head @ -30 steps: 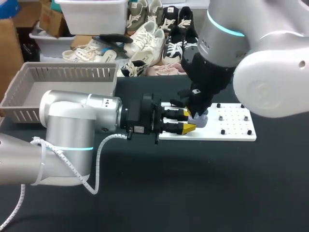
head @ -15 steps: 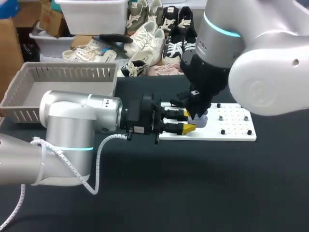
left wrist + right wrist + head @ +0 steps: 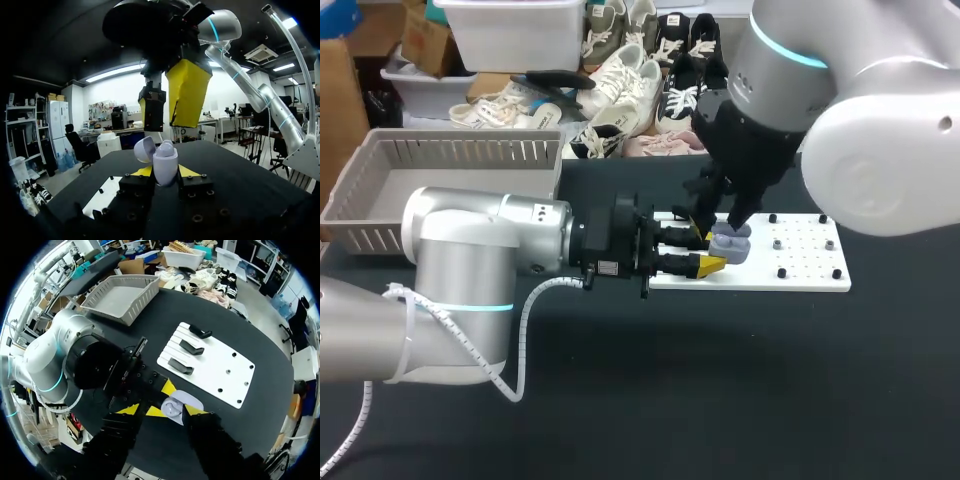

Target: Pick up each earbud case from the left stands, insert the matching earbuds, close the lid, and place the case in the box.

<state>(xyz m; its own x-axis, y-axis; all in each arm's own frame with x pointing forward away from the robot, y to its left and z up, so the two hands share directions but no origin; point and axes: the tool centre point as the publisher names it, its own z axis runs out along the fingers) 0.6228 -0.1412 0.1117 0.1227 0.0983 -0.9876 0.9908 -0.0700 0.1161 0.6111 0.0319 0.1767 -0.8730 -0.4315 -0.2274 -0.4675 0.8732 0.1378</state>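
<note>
We are clamping the pale lilac, egg-shaped plastic earbud case (image 3: 165,164) upright in our left jaws (lid open) over the white peg plate (image 3: 802,262); our right jaws are hovering parted, directly above it.

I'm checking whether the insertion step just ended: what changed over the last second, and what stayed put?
The right hand lifted up off the earbud case, open and empty, uncovering the case with its lid open. The left hand kept still, shut on the case above the white board. The grey basket did not move.
</note>
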